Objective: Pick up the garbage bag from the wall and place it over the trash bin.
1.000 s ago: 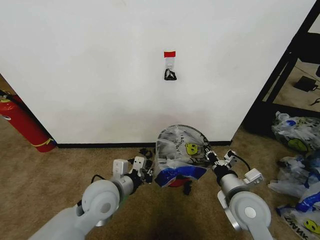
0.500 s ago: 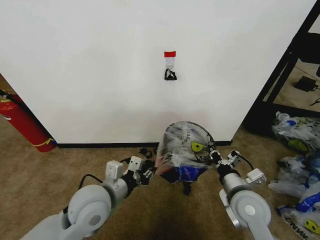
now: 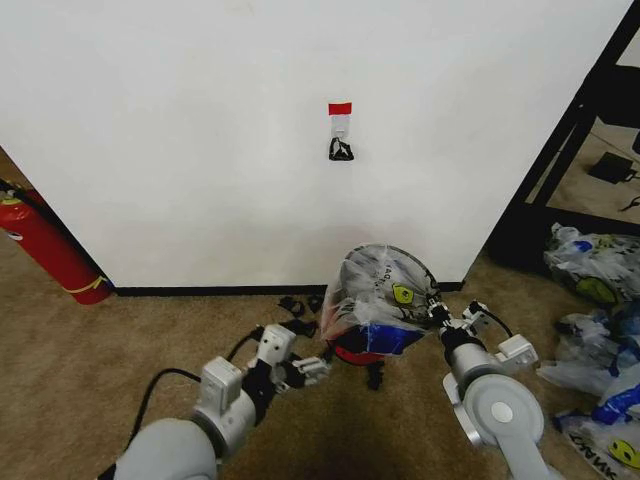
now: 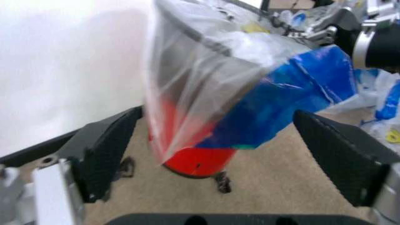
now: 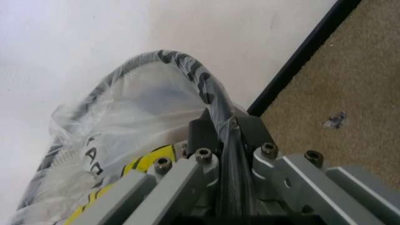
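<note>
The garbage bag sits draped over the top of the trash bin, down on the brown carpet close to the wall. The thin plastic covers the round rim of the bin, and a blue handle part hangs down the near side. The yellow smiley face shows on the right side of the bag. Under the plastic, the red base of the bin peeks out.

The right gripper is at the right edge of the bag, touching it. In the right wrist view its two fingers are pressed together on the bin rim, with the thin bag plastic caught between them.

The left gripper is raised and just left of the bin, a little higher than the right gripper. It is not touching the bag. In the left wrist view its two dark fingers stand wide apart, with nothing between them, and the bag and the red bin base sit a little farther off, straight ahead of it.

Up on the wall there is a small hook with a strip of red tape above it. A red fire extinguisher leans at the far left by the wall. More smiley bags lie in a heap on the floor at the right.
</note>
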